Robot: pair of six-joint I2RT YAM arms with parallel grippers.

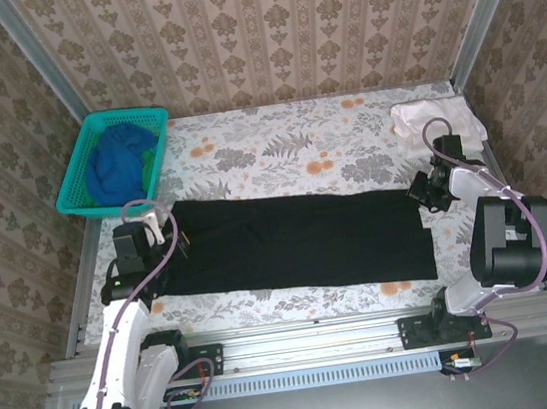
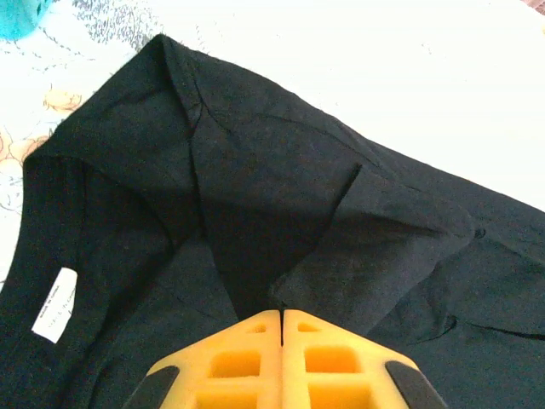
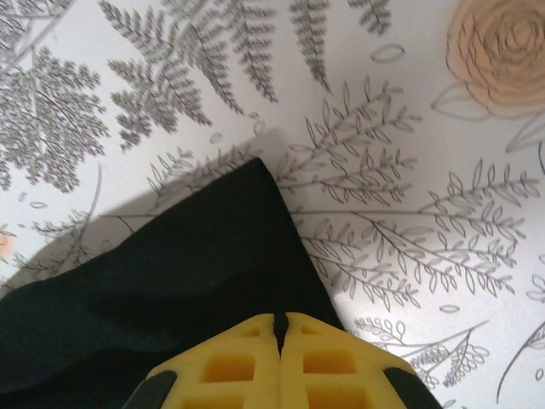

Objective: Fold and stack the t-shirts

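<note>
Black t-shirt (image 1: 299, 241) lies as 1 long strip along the counter's (image 1: 276, 149) near edge. Left gripper (image 2: 282, 313) and right gripper (image 3: 280, 317) are each pinched shut on 1 end. It's soft, light, floppy cloth, so I'd grab the corners or the middle sags.

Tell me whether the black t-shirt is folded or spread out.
Folded lengthwise: the black t-shirt lies as a long narrow band on the table, with overlapping layers seen from the left wrist.
</note>
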